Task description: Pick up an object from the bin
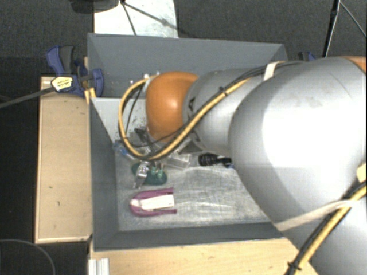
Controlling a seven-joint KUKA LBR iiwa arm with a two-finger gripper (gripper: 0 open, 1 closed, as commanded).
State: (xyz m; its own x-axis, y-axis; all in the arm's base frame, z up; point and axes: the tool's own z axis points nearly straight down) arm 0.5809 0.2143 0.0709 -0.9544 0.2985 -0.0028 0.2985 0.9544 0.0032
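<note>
Hanging low under the orange wrist cover (168, 103), the gripper (142, 169) stands in the left half of the bin (106, 211), and its tip is touching or almost touching a small dark green rounded thing (156, 177). I cannot tell which of the two, and I also cannot tell if the gripper is spread or pressed together, because its metal end overlaps the green thing from this angle. I take the green thing as the reference. It lies just below the gripper and a little to its right, so in my judgement the coming move needs almost no side travel, only a short way down. The green thing looks compact, with no clear long axis, so the turning of the wrist should matter little. Just in front of the green thing, toward the near wall, lies a purple and white oblong thing (152, 203). Its long axis runs left to right, and a narrow strip of floor keeps it apart from the green one. To the right of the green thing and a bit behind it are a clear plastic piece (179, 160) and then a black pen-like thing (213, 160). Left of the green thing the sloping bin wall is near, so room is tight there; toward the front and the right the floor is more open. A yellow cable (122, 125) loops behind the green thing, beside the wrist cover.
</note>
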